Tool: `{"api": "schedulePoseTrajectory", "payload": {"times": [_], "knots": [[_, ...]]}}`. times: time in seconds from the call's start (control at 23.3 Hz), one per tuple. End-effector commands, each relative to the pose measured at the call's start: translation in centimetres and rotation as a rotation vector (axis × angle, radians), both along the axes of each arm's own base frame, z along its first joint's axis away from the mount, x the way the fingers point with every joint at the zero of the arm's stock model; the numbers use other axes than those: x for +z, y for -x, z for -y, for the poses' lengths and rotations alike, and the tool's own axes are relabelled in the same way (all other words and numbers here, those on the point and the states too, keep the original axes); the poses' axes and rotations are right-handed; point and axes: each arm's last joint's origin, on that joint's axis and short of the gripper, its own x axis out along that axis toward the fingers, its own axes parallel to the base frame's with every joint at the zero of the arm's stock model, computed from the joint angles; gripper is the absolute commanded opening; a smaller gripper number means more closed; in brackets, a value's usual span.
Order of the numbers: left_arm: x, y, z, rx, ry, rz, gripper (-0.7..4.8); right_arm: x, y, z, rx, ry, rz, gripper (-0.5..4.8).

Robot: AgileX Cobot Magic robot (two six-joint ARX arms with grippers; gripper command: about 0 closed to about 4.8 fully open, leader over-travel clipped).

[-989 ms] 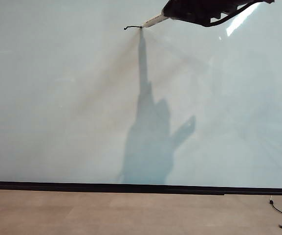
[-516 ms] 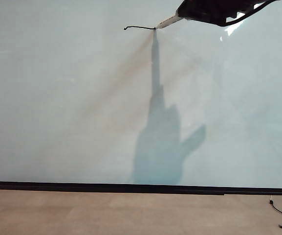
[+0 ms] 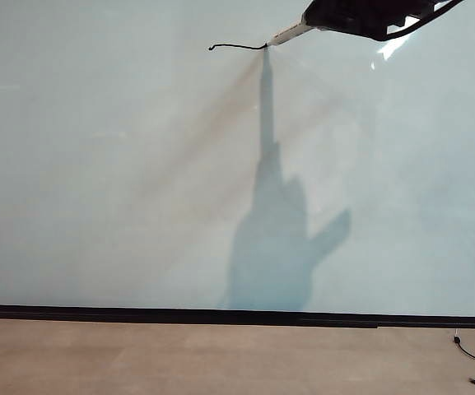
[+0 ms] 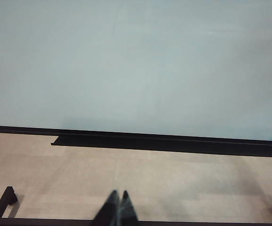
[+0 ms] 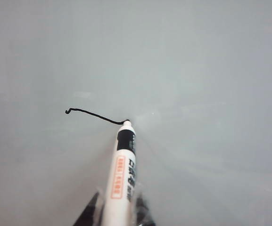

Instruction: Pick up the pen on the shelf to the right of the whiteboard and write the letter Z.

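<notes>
From here I see the right claw [image 5: 119, 214] closed on the pen [image 5: 120, 181], its two fingers clamped on either side of the barrel. In the exterior view that claw [image 3: 307, 25] sits at the top right, reaching in toward the whiteboard [image 3: 97, 164]. The pen [image 3: 288, 34] slants down to the left, and its tip meets the board at the right end of a short, wavy black stroke [image 3: 237, 46]. So far that stroke, the top bar of the letter Z [image 5: 95, 115], is all that stands written. The arm's shadow [image 3: 274, 239] falls on the board below the tip. My left claw [image 4: 117, 212] hangs low over the tan floor [image 4: 173, 183], well away from the board; its fingertips look pressed together, though only their ends show.
</notes>
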Motion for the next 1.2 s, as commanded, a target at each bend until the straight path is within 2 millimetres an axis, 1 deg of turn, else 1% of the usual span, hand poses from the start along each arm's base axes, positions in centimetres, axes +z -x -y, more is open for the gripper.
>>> {"api": "schedulePoseTrajectory", "payload": {"times": [0.04,0.17,0.26,0.39,0.47,0.52,0.73,0.95,1.2], "knots": [[0.1,0.0,0.0,-0.001,-0.004,0.007,-0.04,0.2,0.5,-0.7,0.029,0.006,0.013,-0.05],[0.1,0.0,0.0,-0.001,-0.004,0.007,-0.04,-0.2,1.6,-2.6,0.093,0.045,-0.003,-0.05],[0.1,0.0,0.0,-0.001,-0.004,0.007,-0.05,-0.6,1.8,-3.4,0.117,0.064,-0.006,-0.05],[0.1,0.0,0.0,-0.001,-0.004,0.007,-0.05,-1.4,1.8,-4.2,0.127,0.089,-0.027,-0.05],[0.1,0.0,0.0,-0.001,-0.004,0.007,-0.05,-2.2,1.5,-4.7,0.129,0.104,-0.049,-0.05],[0.1,0.0,0.0,-0.001,-0.004,0.007,-0.04,-2.9,1.1,-5.2,0.136,0.115,-0.064,-0.05],[0.1,0.0,0.0,-0.001,-0.004,0.007,-0.04,-3.8,0.2,-6.0,0.137,0.129,-0.083,-0.05],[0.1,0.0,0.0,-0.001,-0.004,0.006,-0.04,-3.6,-0.9,-6.7,0.128,0.132,-0.078,-0.05],[0.1,0.0,0.0,-0.001,-0.004,0.007,-0.04,-3.6,-1.2,-6.8,0.089,0.151,-0.11,-0.05]]}}
